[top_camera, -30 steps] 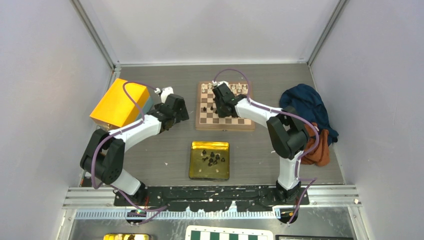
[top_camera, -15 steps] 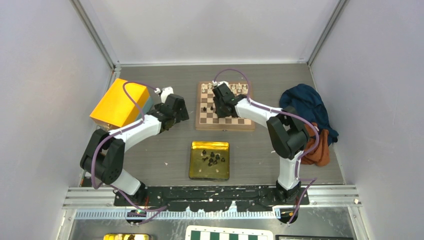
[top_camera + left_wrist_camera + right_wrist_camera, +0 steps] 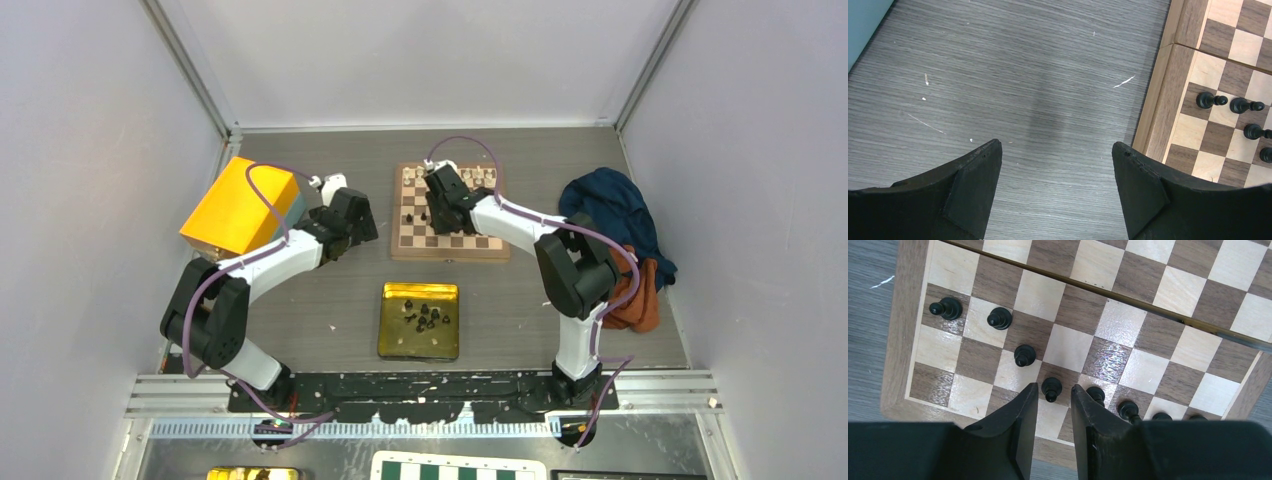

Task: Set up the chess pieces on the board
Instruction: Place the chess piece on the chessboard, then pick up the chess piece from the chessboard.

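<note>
Closely set over a black pawn (image 3: 1051,385): right gripper (image 3: 1053,389) at the board's edge

From above: shows the board (image 3: 450,255) at the far middle of the table (image 3: 330,300), right gripper over its left half, cream pieces (image 3: 480,176) along its far edge. Places the left gripper (image 3: 352,218) just off the board's left rim, beside a yellow box (image 3: 238,205). Finds more black pieces (image 3: 425,315) in a gold tray (image 3: 383,325) nearer the arm bases, well apart from the board.

From the left wrist: looks down on bare grey table between widely parted fingers (image 3: 973,175), holding nothing; catches the board's rim and four black pawns (image 3: 1210,100) at right.

From the right wrist: shows fingers (image 3: 1020,415) narrowly parted, the black pawn standing between their tips with a gap either side. Counts three more pawns in a slanted line to its left, others partly hidden behind the right finger
</note>
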### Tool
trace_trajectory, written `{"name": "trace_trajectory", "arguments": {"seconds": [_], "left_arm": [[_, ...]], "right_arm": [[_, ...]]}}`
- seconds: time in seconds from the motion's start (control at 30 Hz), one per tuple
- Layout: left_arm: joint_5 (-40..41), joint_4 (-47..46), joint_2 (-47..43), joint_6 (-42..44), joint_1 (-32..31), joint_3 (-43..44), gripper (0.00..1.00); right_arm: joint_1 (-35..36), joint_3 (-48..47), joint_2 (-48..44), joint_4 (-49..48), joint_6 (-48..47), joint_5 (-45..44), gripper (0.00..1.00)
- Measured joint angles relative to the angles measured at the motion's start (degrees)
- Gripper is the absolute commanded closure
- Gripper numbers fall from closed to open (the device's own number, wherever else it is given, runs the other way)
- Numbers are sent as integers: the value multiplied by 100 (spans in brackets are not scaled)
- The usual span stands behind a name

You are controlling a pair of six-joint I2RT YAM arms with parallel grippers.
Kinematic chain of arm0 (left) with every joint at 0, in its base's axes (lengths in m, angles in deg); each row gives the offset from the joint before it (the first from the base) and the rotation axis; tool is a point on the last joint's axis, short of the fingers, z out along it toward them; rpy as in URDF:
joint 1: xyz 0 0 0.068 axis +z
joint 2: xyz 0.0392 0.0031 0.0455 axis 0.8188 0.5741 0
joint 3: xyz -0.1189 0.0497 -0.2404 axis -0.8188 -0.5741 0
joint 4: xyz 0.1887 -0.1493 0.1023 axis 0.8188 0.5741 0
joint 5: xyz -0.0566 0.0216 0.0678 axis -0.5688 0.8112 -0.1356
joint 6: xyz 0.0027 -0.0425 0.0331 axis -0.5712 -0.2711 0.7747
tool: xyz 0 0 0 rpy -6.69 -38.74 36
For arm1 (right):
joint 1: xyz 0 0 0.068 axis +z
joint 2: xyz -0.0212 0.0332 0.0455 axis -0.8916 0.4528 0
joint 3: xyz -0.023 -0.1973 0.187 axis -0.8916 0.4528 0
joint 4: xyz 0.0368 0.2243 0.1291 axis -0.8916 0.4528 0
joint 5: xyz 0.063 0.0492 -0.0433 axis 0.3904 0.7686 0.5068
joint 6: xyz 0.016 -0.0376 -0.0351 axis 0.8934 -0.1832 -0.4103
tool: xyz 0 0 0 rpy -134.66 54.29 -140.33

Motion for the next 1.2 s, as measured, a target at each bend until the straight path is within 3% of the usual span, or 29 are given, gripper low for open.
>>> {"name": "trace_trajectory", "arguments": {"seconds": [1.2], "left_arm": [[2,2,0,2,0,0,18]], "right_arm": [[83,-702,356,109,-76,83,62]]}}
